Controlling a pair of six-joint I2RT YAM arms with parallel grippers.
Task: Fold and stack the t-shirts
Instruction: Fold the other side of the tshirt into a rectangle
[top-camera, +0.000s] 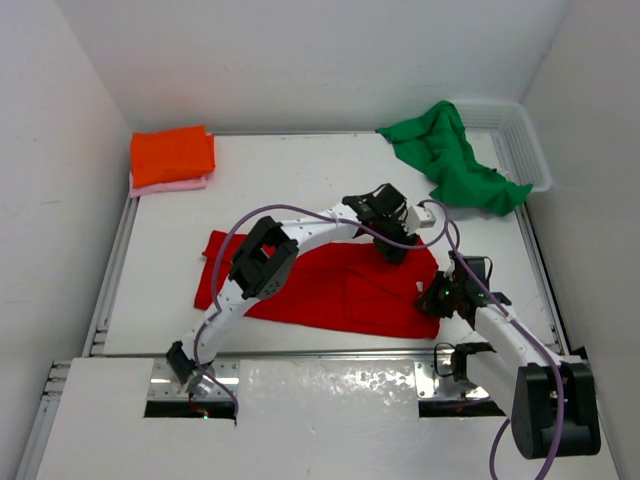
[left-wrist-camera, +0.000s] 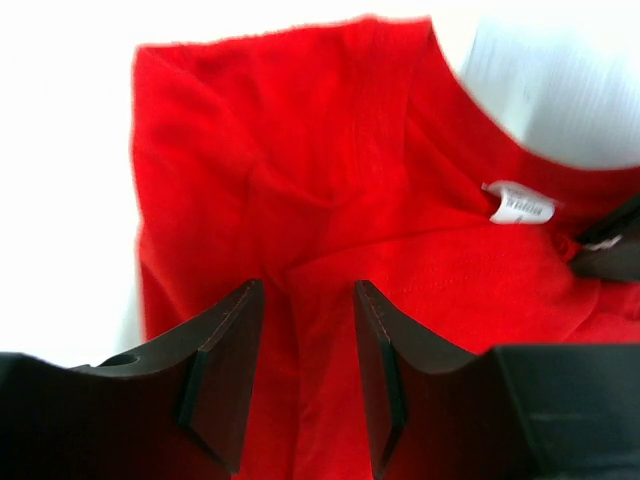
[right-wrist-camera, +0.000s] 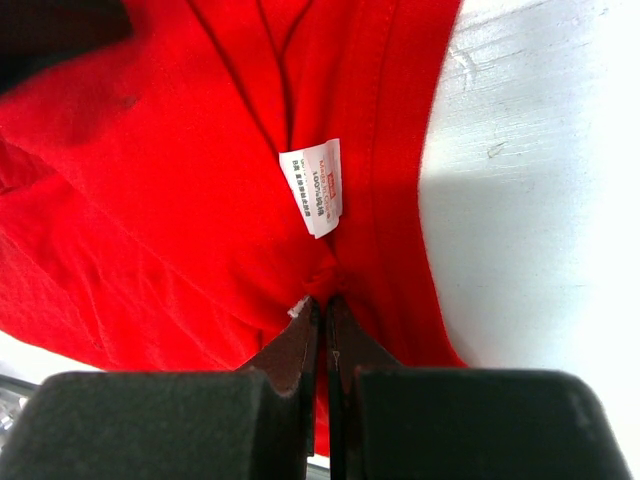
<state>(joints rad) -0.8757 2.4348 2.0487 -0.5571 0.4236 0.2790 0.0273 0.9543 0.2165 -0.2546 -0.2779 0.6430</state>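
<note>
A red t-shirt (top-camera: 340, 285) lies spread across the middle of the table. My left gripper (top-camera: 392, 245) hovers over its far right part. In the left wrist view this gripper (left-wrist-camera: 308, 290) is open, with a ridge of the red t-shirt (left-wrist-camera: 330, 180) running under the gap. My right gripper (top-camera: 440, 296) sits at the shirt's right edge. The right wrist view shows it (right-wrist-camera: 322, 300) shut on a pinch of the red t-shirt (right-wrist-camera: 180, 200), just below the white neck label (right-wrist-camera: 312, 187). An orange t-shirt (top-camera: 172, 155) lies folded on a pink one (top-camera: 170, 185) at the back left. A green t-shirt (top-camera: 450, 155) lies crumpled at the back right.
A white mesh basket (top-camera: 525, 140) stands in the back right corner, with the green shirt spilling over its left rim onto the table. Metal rails border the table on the left, right and near sides. White walls enclose the workspace.
</note>
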